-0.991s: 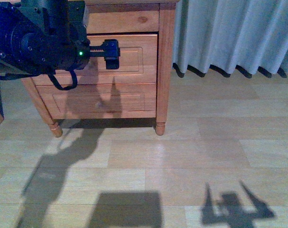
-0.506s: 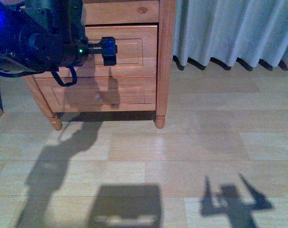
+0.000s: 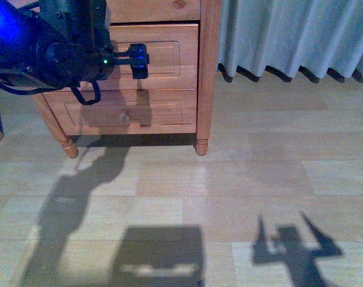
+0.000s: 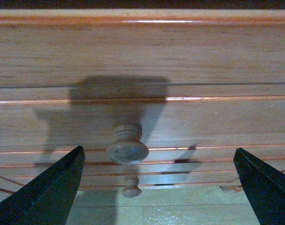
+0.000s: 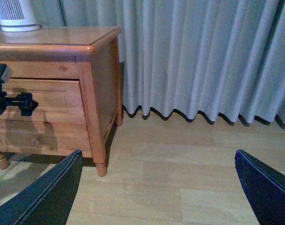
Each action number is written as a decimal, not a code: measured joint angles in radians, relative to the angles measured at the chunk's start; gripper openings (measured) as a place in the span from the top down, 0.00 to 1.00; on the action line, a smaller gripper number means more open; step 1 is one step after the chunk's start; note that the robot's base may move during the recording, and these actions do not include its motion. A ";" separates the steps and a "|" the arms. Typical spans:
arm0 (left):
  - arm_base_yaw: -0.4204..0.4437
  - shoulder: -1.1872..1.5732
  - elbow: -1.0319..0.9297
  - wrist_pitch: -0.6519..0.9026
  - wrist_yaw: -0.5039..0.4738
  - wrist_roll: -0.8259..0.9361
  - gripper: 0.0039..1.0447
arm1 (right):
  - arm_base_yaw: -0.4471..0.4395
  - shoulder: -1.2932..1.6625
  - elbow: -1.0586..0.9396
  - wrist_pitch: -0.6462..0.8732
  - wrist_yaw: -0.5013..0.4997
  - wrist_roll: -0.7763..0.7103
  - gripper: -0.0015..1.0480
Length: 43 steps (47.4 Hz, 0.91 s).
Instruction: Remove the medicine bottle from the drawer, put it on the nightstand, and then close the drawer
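Grey curtains [image 5: 203, 56] are hanging over a pale wooden floor [image 3: 229, 191], and the nightstand [image 5: 102, 70] is standing at eleven o'clock from the robot. Its upper drawer [image 3: 169, 60] is sitting shut. The left gripper [image 3: 139, 60] is hovering just before the drawer's knob [image 4: 127, 145], jaws spread wide. The right gripper [image 5: 157, 151] is gaping too, well apart from the nightstand. I cannot tell where the medicine bottle is.

Looks like a home bedroom. Reddish-brown two-drawer wooden nightstand [image 5: 97, 93] with round wooden knobs [image 4: 127, 145] and short turned feet. Floor-length grey pleated curtains [image 5: 194, 56] hang just beside it. Light wood-plank floor [image 5: 180, 173]. A white ribbed appliance [image 5: 13, 16] stands on the nightstand top. All household furnishings.
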 joint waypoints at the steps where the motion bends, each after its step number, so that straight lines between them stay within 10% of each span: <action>1: 0.000 0.003 0.004 0.000 0.000 0.000 0.06 | 0.000 0.000 0.000 0.000 0.000 0.000 0.07; 8: 0.003 0.026 0.029 -0.004 -0.006 0.000 0.12 | 0.000 0.000 0.000 0.000 0.000 0.000 0.07; 27: 0.022 0.037 0.040 -0.006 -0.011 0.005 0.73 | 0.000 0.000 0.000 0.000 0.000 0.000 0.07; 43: 0.024 0.031 0.005 0.036 -0.003 0.014 0.78 | 0.000 0.000 0.000 0.000 0.000 0.000 0.07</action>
